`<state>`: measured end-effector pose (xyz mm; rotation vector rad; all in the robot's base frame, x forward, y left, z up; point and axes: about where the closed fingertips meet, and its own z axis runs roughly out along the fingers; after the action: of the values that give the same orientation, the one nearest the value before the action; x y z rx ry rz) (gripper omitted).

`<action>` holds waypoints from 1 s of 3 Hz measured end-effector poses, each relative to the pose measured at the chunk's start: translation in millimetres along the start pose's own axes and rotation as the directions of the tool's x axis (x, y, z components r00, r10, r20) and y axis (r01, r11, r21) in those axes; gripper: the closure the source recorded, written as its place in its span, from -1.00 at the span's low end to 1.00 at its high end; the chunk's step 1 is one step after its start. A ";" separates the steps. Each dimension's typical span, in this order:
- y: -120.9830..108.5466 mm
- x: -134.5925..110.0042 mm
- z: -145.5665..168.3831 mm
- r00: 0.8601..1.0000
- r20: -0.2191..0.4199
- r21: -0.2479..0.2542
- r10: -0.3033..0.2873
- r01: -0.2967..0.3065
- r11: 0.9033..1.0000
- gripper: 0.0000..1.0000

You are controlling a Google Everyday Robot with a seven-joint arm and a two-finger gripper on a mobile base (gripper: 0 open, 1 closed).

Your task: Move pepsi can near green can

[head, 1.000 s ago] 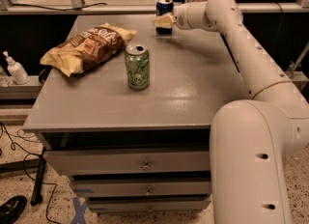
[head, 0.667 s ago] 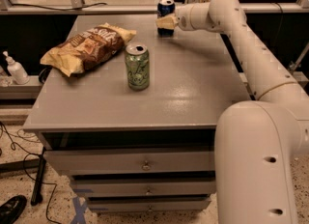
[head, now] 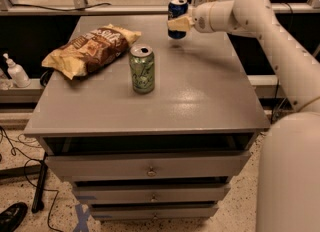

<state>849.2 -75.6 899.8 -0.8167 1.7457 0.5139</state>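
Observation:
The dark blue pepsi can [head: 177,11] stands upright at the far edge of the grey table [head: 200,96], right of centre. My gripper [head: 180,24] reaches in from the right and is shut on the can, with a cream finger [head: 179,24] across its lower front. The can is at or just above the tabletop, with a small shadow under it. The light green can [head: 142,70] stands upright near the table's middle, well to the front left of the pepsi can.
A brown chip bag [head: 90,48] lies on the table's left part, close to the green can. My white arm [head: 280,41] spans the right side. A white bottle [head: 15,71] stands on a ledge at left. Drawers [head: 150,168] are below the front edge.
The gripper with the pepsi can has shifted slightly right and toward the front. The green can and chip bag have not moved.

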 end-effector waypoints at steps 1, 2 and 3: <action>33.0 -11.5 -54.0 0.999 0.011 -0.017 -0.054 0.054 0.998 1.00; 71.8 -2.9 -100.2 0.996 0.009 -0.040 -0.092 0.092 0.995 1.00; 103.9 13.5 -131.8 0.994 0.006 -0.062 -0.112 0.113 0.992 1.00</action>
<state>684.4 -100.8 923.1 -0.9525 1.6773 0.4957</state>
